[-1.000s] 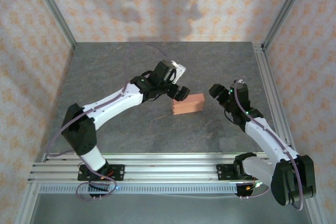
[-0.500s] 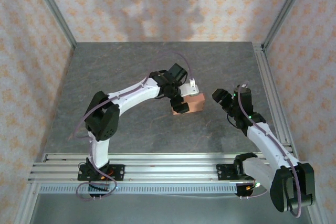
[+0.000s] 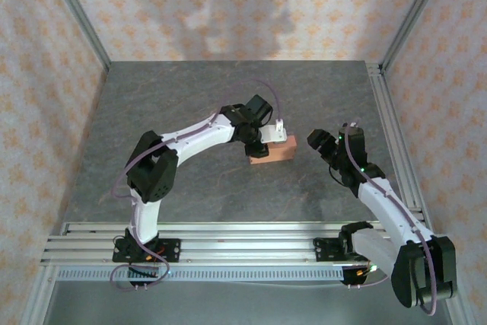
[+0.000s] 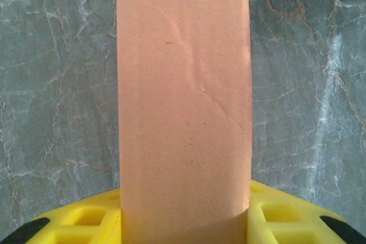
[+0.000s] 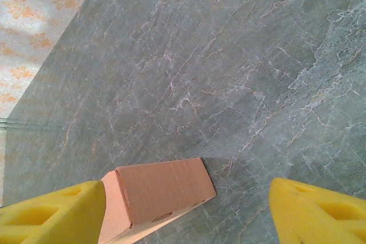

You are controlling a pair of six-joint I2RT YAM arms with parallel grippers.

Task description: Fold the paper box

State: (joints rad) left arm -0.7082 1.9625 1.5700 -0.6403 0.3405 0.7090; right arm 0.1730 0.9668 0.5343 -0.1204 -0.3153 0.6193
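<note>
We see L fingers (image 4: 68, 224) clamped across paper box (image 3: 274, 150) on surface (image 3: 190, 104), prob. pinning it for folding; R fingers (image 5: 51, 212) released, empty, near box's right end.

Paper box (image 5: 160, 190) lying on grey marbled table (image 5: 240, 55), one end behind one of two wide-apart yellow fingers (image 5: 51, 212)

Overhead wide; wrist views close, downward; all share paper box (image 3: 281, 150).
</note>
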